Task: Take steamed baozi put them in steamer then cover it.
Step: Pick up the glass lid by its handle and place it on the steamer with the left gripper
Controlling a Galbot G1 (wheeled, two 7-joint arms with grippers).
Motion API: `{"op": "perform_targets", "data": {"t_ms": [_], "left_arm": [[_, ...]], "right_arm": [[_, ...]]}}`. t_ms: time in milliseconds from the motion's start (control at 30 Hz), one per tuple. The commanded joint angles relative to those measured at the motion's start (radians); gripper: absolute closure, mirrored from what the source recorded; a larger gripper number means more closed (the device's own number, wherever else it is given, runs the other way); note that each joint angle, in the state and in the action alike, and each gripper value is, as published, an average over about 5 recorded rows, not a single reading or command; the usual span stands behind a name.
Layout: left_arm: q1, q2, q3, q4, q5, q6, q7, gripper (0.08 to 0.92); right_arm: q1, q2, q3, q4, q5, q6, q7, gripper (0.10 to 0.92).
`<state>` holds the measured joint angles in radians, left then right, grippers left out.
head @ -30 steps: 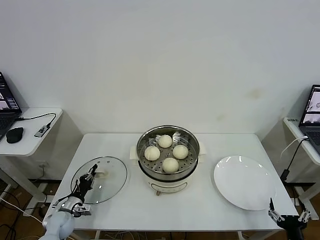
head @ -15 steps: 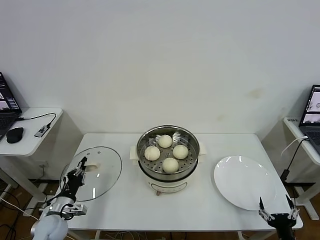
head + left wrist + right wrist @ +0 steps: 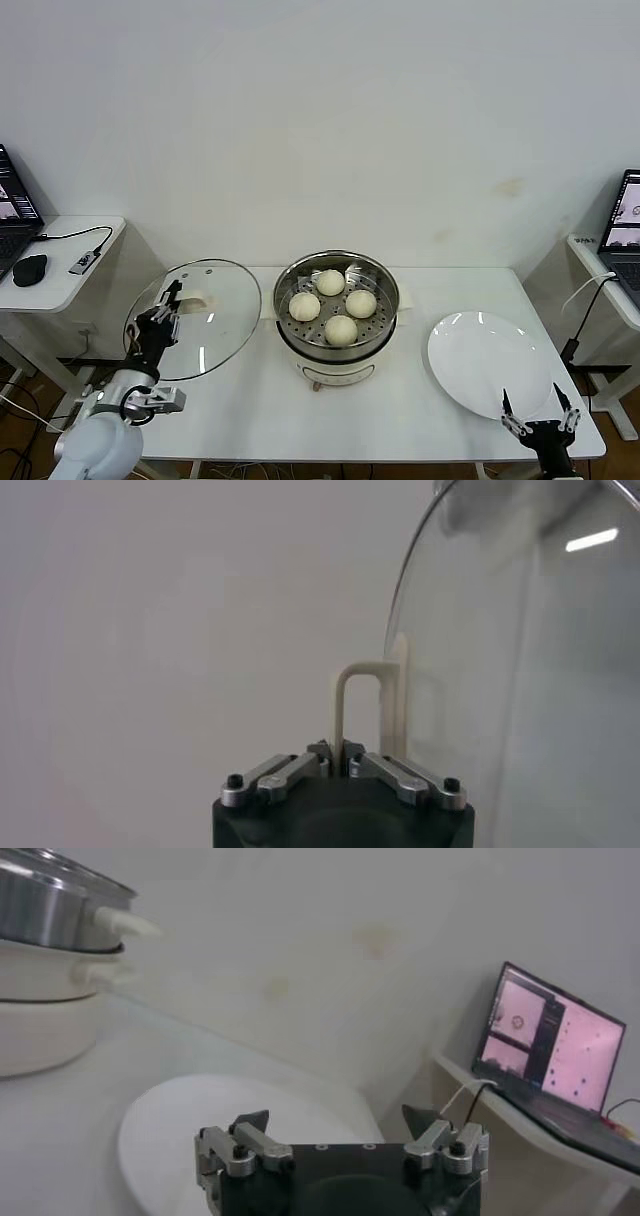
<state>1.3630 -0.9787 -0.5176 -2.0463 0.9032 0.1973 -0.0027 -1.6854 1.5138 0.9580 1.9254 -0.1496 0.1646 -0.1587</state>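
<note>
Left gripper [image 3: 165, 318] clamped on the handle [image 3: 362, 705] of the cover [image 3: 200, 318], held tilted, facing the steamer [image 3: 337, 312]; right gripper [image 3: 535, 420] spread apart beside plate [image 3: 487, 362].

4 baozi [image 3: 331, 282] (all in 1 steamer [image 3: 337, 268]), 1 cover [image 3: 205, 318], 1 plate [image 3: 489, 365], 2 laptops [image 3: 628, 233].
</note>
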Motion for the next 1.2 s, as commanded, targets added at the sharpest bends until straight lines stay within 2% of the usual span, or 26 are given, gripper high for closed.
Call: {"op": "perform_targets", "data": {"t_ms": [33, 167, 400, 600, 833, 1200], "left_arm": [[-0.188, 0.029, 0.283, -0.087, 0.035, 0.192, 0.103, 0.857], [-0.295, -0.033, 0.387, -0.033, 0.115, 0.228, 0.155, 0.857], [-0.434, -0.197, 0.507, 0.079, 0.298, 0.245, 0.225, 0.857], [-0.505, -0.329, 0.566, 0.150, 0.404, 0.255, 0.270, 0.857], [-0.530, -0.409, 0.594, 0.211, 0.446, 0.255, 0.283, 0.857], [-0.528, -0.446, 0.607, 0.286, 0.480, 0.245, 0.288, 0.857]], "right_arm": [[0.007, 0.018, -0.033, -0.011, -0.080, 0.007, 0.008, 0.203], [0.016, 0.027, -0.053, -0.017, -0.103, 0.004, 0.015, 0.203], [0.029, 0.031, -0.068, -0.038, -0.127, -0.006, 0.027, 0.203], [0.033, 0.036, -0.068, -0.043, -0.145, -0.016, 0.027, 0.203], [0.031, 0.044, -0.071, -0.052, -0.158, -0.017, 0.027, 0.203], [0.028, 0.048, -0.073, -0.054, -0.161, -0.017, 0.027, 0.203]]}}
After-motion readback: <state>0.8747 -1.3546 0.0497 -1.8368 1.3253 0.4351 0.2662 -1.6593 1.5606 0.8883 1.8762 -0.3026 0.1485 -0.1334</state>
